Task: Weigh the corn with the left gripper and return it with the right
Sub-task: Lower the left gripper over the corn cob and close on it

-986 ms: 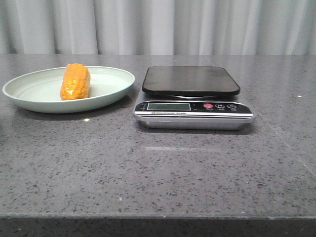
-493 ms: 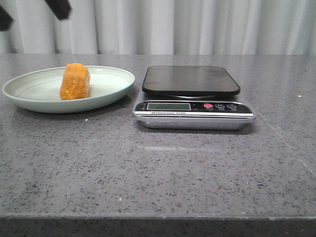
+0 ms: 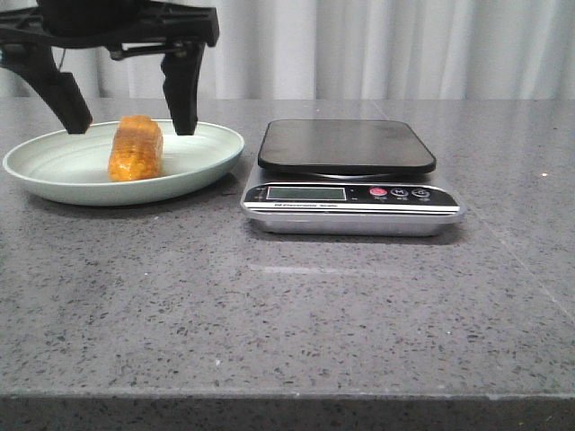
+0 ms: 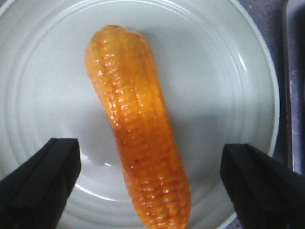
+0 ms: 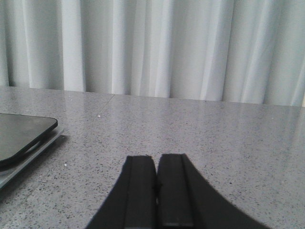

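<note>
The orange-yellow corn lies on the pale green plate at the table's left. My left gripper hangs open above the plate, one finger on each side of the corn, not touching it. In the left wrist view the corn lies between the two black fingers, over the plate. The kitchen scale with its black platform stands empty to the right of the plate. My right gripper is shut and empty, low over the bare table, seen only in its own wrist view.
The scale's display and buttons face the front. A corner of the scale shows in the right wrist view. White curtains hang behind the grey stone table.
My left gripper has come down from above into the front view and now straddles the corn over the plate. The corn and the scale have not moved.
</note>
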Controlling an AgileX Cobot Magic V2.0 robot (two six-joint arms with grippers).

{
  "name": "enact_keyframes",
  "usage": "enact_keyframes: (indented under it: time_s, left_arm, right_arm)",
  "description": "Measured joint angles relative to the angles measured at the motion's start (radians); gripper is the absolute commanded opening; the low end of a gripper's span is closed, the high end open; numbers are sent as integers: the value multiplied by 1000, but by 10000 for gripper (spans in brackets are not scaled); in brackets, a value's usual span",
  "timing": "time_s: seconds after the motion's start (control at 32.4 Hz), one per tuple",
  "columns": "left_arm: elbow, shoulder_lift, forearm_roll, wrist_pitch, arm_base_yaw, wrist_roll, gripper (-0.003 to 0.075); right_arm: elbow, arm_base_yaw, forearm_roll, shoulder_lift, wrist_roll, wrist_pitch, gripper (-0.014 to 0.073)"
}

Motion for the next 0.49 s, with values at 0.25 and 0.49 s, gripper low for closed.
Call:
enact_keyframes:
  time_s: [0.25,0.49]
  left_arm:
    - [-14,52,-4,22,17,-27,492]
    - [-16,67,-6,19,32,-27,117]
  right_arm:
    - [0,0,0,0,0,0,146]
    - [0,0,0,0,0,0,146]
